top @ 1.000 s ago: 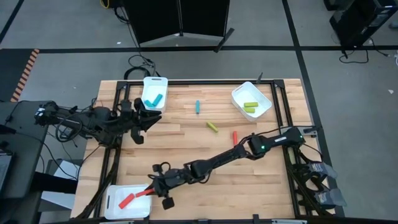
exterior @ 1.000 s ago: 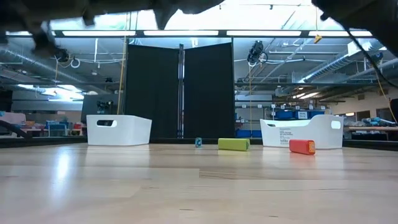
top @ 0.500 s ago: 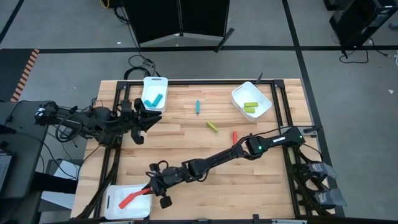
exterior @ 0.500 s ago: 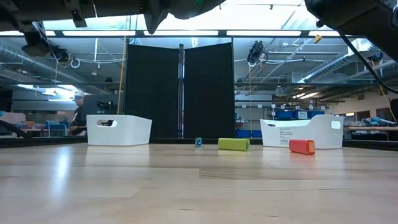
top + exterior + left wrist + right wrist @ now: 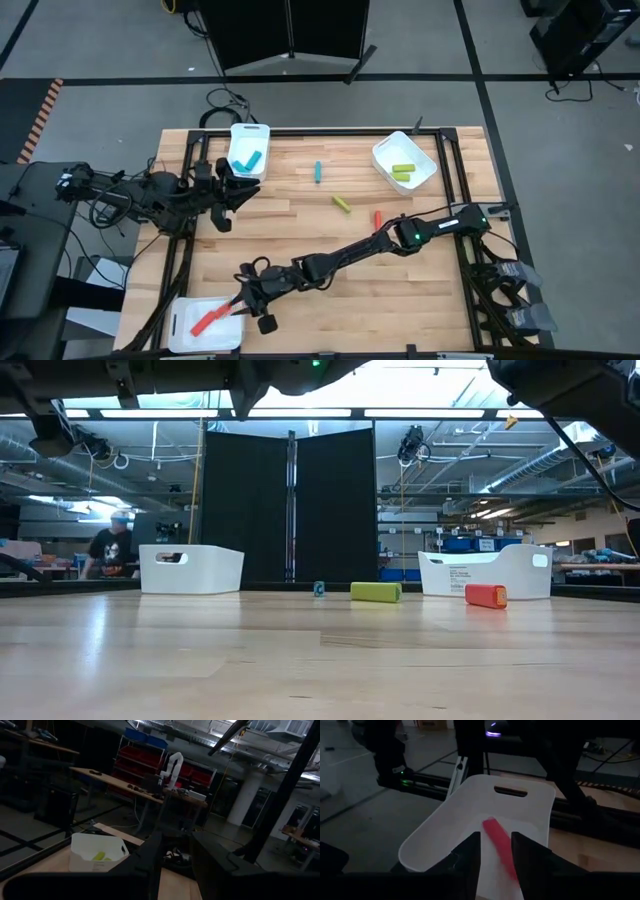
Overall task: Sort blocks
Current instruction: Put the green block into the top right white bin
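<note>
**Inspector:** State the position of the right gripper [image 5: 238, 305].

**Assistant:** Lower left of the high view, at the right edge of the white tray [image 5: 180, 335] on the table's near-left corner. The right arm stretches diagonally across the wooden table [image 5: 420, 300] to reach it.

**Inspector:** Its condition?

**Assistant:** Opening to let go of a red block [image 5: 212, 320]. In the right wrist view the block [image 5: 499, 845] runs out from between the two dark fingers [image 5: 467, 855] over the tray's floor. Whether its far end touches the floor, I cannot tell.

**Inspector:** The left gripper [image 5: 252, 187]?

**Assistant:** Upper left of the high view, just beside the lower edge of the tray with teal blocks [image 5: 249, 160]. It holds nothing; the left wrist view shows a narrow gap between its fingers [image 5: 147, 857].

**Inspector:** Loose blocks?

**Assistant:** Three lie on the table in the upper middle of the high view, well apart from both grippers: a teal block [image 5: 318, 172], a yellow-green block [image 5: 342, 204] and a second red block [image 5: 378, 219] next to the right arm. Two yellow-green blocks [image 5: 403, 172] sit in the upper-right tray [image 5: 385, 150].

**Inspector:** Anything else?

**Assistant:** A person [image 5: 112, 550] stands in the room at the left of the low view.
</note>
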Robot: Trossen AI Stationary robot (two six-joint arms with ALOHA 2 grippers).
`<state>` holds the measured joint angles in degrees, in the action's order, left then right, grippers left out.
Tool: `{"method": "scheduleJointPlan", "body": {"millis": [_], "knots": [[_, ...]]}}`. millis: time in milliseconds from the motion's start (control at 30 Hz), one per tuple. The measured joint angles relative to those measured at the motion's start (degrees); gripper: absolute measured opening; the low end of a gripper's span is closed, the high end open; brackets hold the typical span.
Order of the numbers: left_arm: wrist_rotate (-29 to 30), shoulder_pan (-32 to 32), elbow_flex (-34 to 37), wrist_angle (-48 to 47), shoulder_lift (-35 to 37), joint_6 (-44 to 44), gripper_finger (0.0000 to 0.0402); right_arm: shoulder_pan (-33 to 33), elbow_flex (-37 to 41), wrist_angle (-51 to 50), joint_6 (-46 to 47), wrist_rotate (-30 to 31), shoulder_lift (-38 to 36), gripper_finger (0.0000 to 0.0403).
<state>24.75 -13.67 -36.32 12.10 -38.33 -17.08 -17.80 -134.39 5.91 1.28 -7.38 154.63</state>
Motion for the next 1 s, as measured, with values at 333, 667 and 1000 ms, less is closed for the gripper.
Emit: {"method": "scheduleJointPlan", "body": {"millis": [333,667,1000], "knots": [[0.0,0.0,0.0,-0.5,0.0,0.0,0.0108,2.2,0.0,-3.3,-3.0,2.5,-3.0,0.0148],[0.3,0.1,0.0,-1.7,-0.6,-1.4,0.0108,5.0,0.9,-6.0,-2.1,4.4,-4.9,0.0134],[0.6,0.1,0.0,-1.8,-0.7,-1.3,0.0108,7.1,19.9,12.4,2.2,5.5,-10.4,0.0119]]}}
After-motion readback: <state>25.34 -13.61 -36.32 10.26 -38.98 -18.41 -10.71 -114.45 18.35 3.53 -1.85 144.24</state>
